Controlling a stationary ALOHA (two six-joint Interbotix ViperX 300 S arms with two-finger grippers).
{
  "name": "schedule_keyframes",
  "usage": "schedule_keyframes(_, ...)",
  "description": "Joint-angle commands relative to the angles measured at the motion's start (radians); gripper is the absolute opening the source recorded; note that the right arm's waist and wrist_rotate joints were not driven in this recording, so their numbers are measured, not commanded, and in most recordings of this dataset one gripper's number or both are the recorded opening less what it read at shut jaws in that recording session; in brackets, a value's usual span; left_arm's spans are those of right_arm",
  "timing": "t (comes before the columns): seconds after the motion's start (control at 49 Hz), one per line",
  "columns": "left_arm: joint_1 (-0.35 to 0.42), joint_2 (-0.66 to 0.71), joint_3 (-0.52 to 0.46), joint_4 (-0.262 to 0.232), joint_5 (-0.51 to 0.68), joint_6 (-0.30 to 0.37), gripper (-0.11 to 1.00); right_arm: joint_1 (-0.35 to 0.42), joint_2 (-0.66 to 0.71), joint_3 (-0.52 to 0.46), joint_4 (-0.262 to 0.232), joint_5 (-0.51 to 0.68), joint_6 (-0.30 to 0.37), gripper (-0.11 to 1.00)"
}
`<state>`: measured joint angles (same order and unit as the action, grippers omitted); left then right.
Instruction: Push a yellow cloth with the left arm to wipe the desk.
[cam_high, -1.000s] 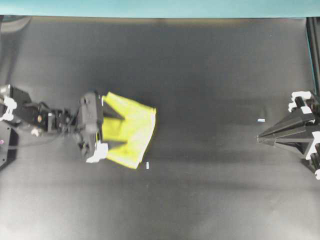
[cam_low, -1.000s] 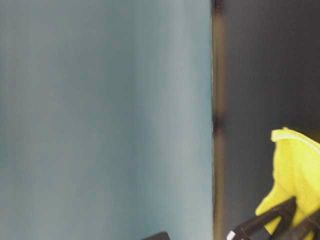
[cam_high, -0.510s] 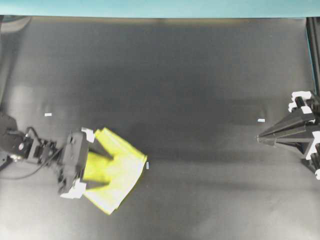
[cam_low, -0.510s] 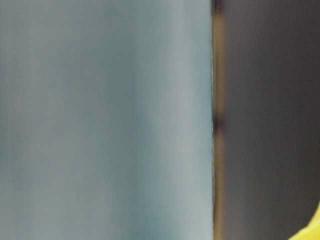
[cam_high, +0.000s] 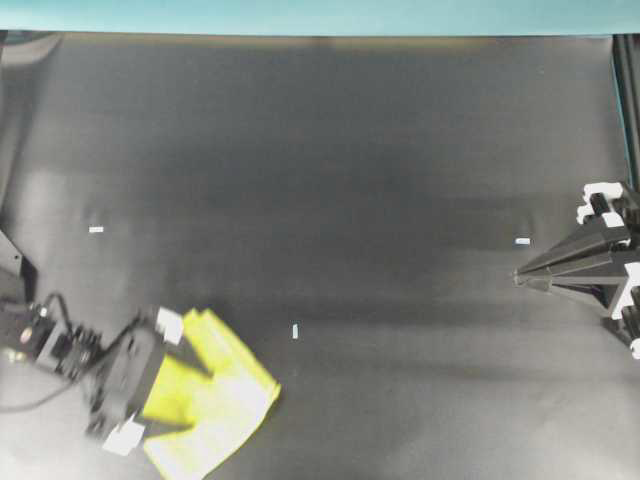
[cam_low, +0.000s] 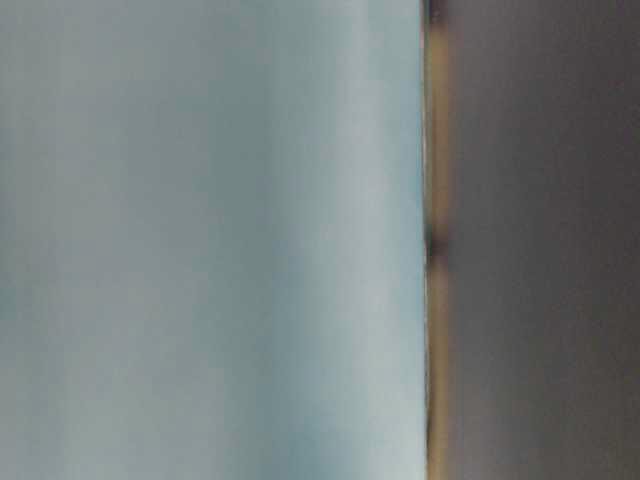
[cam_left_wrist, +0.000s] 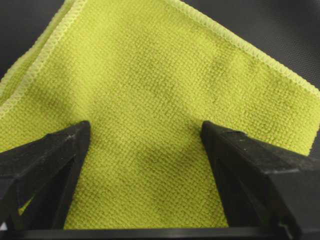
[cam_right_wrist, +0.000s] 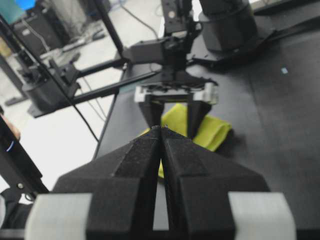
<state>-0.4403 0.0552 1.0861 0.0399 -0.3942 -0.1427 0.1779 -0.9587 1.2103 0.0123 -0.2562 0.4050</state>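
The yellow cloth (cam_high: 215, 405) lies flat on the desk (cam_high: 380, 160) at the near-left corner of the overhead view, folded, with stitched hems showing along its far edges in the left wrist view. The left gripper (cam_high: 178, 385) stands over it with fingers (cam_left_wrist: 47, 155) spread wide, both tips pressed down on the fabric, pinning rather than pinching; nothing is held between them. The cloth looks soft, light and limp, a looped towel weave likely to bunch or fold under if pushed from one edge, so downward pressure near its middle with both tips seems the better hold. The right gripper (cam_right_wrist: 161, 131) is parked well apart at the far right, jaws closed together and empty. The desk is matte black and flat, probably offering moderate friction, with small white tape marks (cam_high: 295, 331) scattered on it and a teal strip (cam_high: 320, 15) along the far edge. The table-level view is too blurred to read. Beyond the desk, black stands and cables crowd a pale floor.
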Motion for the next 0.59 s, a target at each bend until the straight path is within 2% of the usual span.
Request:
schedule_keyframes(0.0, -0.032, -0.018, -0.011, 0.003, 0.006, -0.008, 0.87, 0.000, 0.005, -0.006, 0.002, -0.011, 0.000, 0.01)
schedule_keyframes(0.367, -0.026, -0.028, -0.014, 0.003, 0.009, 0.005, 0.88, 0.000, 0.005, -0.006, 0.002, -0.012, -0.002, 0.01)
schedule_keyframes(0.571, 0.003, -0.100, -0.015, 0.005, 0.008, 0.014, 0.87, 0.000, 0.003, -0.006, 0.002, -0.011, -0.002, 0.01)
